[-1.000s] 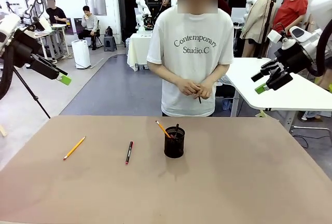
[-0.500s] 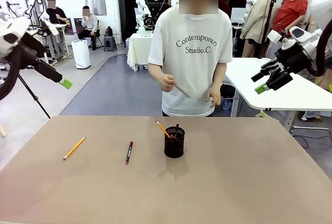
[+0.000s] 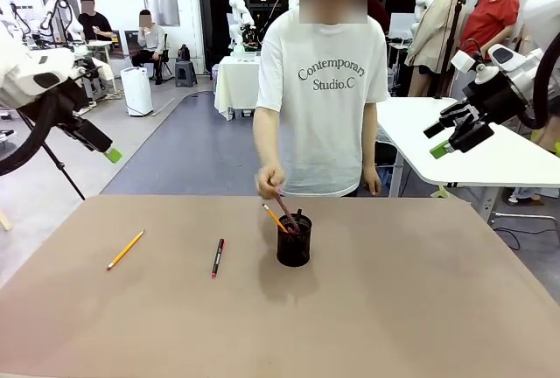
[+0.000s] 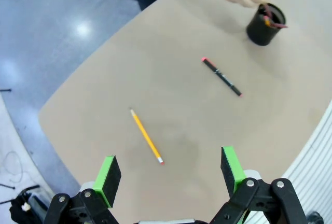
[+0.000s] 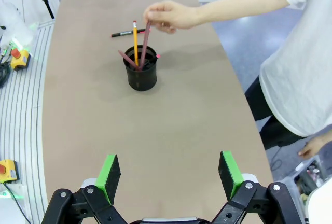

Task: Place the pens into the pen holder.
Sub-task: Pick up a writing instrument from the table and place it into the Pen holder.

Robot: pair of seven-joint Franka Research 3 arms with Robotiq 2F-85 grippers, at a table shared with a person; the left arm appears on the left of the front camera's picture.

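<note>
Across the whole foreground, tan counter point(image 3: 420, 308): largest item, flat, carrying everything listed below. Left tool point(image 4: 168, 163): jaws spread wide, nothing between them, held high off the counter's left side. Right tool point(image 5: 168, 164): likewise released and empty, raised off to the right. Person's hand point(image 5: 166, 15): pinching a brownish-red pencil point(image 5: 146, 40) by its upper end, tip down inside the pen holder point(image 5: 140, 76). Pen holder: black mesh cylinder, upright near the counter's middle. Its contents are a yellow-orange pencil point(image 5: 135, 40) standing upright, a reddish stick point(image 5: 126, 58) leaning on the rim, and the held pencil. Judged light and liable to tip if knocked at the rim. Yellow pencil point(image 3: 125, 249): flat on the counter, well left of the holder. Black pen with red ends point(image 3: 217, 257): flat, between that pencil and the holder. Both judged light, rigid, smooth-sided and apt to roll. Best pinched across mid-shaft, square to the length, since they lie tight against the surface.
</note>
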